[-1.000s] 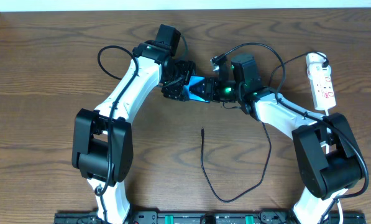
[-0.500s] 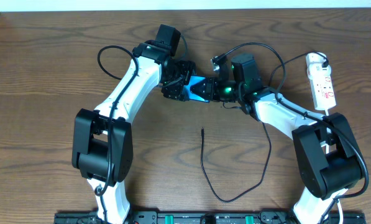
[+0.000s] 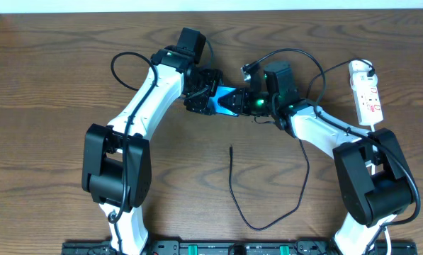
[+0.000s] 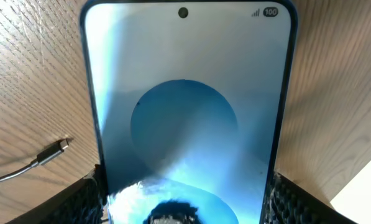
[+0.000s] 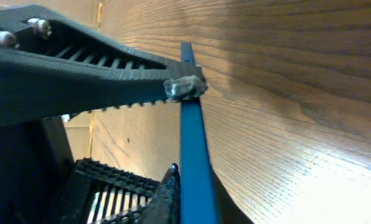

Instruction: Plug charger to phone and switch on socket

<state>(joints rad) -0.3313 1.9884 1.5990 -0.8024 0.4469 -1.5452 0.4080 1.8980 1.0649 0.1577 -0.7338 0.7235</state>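
Overhead, the left end effector (image 3: 208, 99) and right end effector (image 3: 239, 103) are meeting at the phone (image 3: 224, 93), the charger (image 3: 229, 170) lying apart on its near side and the socket (image 3: 367, 92) well to its right. The wrist views are showing more: the left one clamping the phone's long sides, the right one pinching its thin edge.

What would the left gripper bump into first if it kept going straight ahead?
The phone: the left gripper holds it between its jaws and would push it along. Beyond the phone's far end, the right gripper looks next in line, though depth is unclear.
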